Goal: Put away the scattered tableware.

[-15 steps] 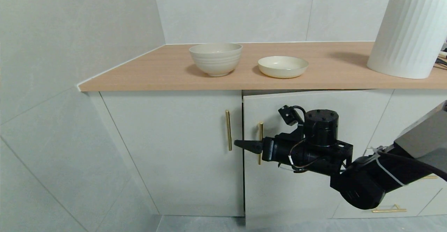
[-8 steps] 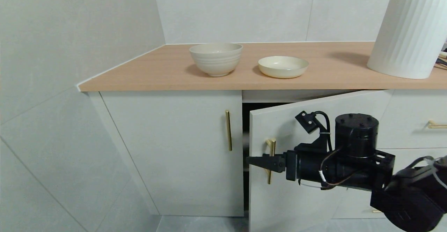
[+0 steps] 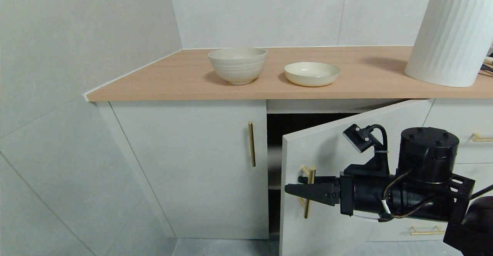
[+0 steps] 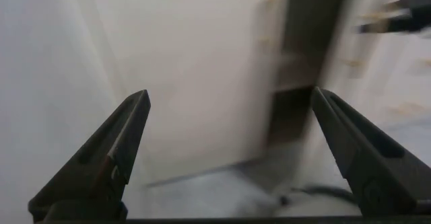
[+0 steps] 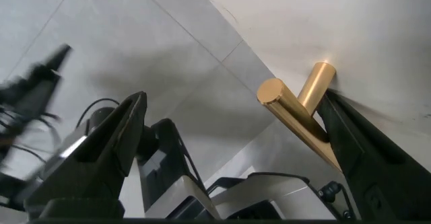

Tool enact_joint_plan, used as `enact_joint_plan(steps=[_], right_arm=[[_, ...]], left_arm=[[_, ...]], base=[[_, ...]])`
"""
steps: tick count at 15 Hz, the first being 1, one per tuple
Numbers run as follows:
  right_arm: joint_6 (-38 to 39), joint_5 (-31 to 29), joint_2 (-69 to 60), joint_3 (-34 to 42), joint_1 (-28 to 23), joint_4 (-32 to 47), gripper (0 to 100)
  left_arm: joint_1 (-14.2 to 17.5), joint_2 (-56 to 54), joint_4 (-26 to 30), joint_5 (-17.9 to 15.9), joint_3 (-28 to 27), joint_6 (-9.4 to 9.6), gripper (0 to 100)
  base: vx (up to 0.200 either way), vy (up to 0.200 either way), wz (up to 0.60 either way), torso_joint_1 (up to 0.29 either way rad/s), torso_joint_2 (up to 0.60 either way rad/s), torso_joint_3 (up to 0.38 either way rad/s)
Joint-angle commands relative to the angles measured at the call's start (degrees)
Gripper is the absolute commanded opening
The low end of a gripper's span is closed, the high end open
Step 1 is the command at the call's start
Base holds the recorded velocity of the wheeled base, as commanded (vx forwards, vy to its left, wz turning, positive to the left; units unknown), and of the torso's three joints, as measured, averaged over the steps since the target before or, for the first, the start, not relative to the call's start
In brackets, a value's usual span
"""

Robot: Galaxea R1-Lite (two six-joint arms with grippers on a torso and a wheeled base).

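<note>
- The bowl (image 3: 237, 64) and the shallow dish (image 3: 312, 73) sit side by side, apart, on the wooden countertop (image 3: 173, 82), both upright and untouched.
- Below them the cabinet door (image 3: 327, 140) stands part-open. That is probably to clear a way to the storage space inside, where a shelf (image 3: 274, 187) edge shows in the dark gap.
- The right gripper (image 3: 292, 189) is at that door's brass handle (image 3: 306, 209), fingers spread, with the bar between them against one finger. It looks hooked for pulling rather than clamped.
- The left gripper (image 4: 230, 93) hangs low before the cabinet front, jaws released and holding nothing, likely kept free for the crockery.
- The count is two pieces of tableware and two doors, with the left-hand door (image 3: 192, 163) shut. There is also one ribbed white container (image 3: 450, 36) at the counter's far right.
</note>
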Motion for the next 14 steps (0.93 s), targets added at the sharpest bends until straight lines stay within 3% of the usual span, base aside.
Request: enact_joint_plan(steps=[1, 2, 5, 7, 10, 13, 14], right_arm=[[0.0, 0.1, -0.4, 0.8, 0.0, 0.2, 100], [0.0, 0.1, -0.4, 1.5, 0.1, 0.1, 100], [0.0, 0.1, -0.3, 2.1, 0.1, 0.1, 100], [-0.1, 0.1, -0.2, 2.3, 0.0, 0.0, 100], [-0.2, -0.2, -0.4, 3.0, 0.0, 0.1, 100], [-0.3, -0.3, -0.1, 3.5, 0.0, -0.2, 100], [-0.3, -0.2, 0.2, 3.5, 0.0, -0.2, 100]], left_arm=[[-1.0, 23.6, 2.0, -11.5, -11.1, 0.75, 100], [-3.2, 34.3, 1.2, -14.6, -13.6, 1.36, 100], [-10.8, 51.9, -8.3, -14.7, -15.2, -1.45, 100], [-15.1, 59.3, -15.8, -14.4, -14.8, -5.76, 100], [-23.0, 68.9, -24.8, -14.7, -12.0, -17.45, 100], [-26.0, 76.5, -35.6, -14.2, -8.6, -18.77, 100], [-27.3, 77.8, -39.8, -13.6, -7.4, -20.35, 100]], base=[[0.000, 0.000, 0.00, 0.000, 0.00, 0.000], [0.000, 0.000, 0.00, 0.000, 0.00, 0.000], [0.000, 0.000, 0.00, 0.000, 0.00, 0.000], [0.000, 0.000, 0.00, 0.000, 0.00, 0.000], [0.000, 0.000, 0.00, 0.000, 0.00, 0.000], [0.000, 0.000, 0.00, 0.000, 0.00, 0.000], [0.000, 0.000, 0.00, 0.000, 0.00, 0.000]])
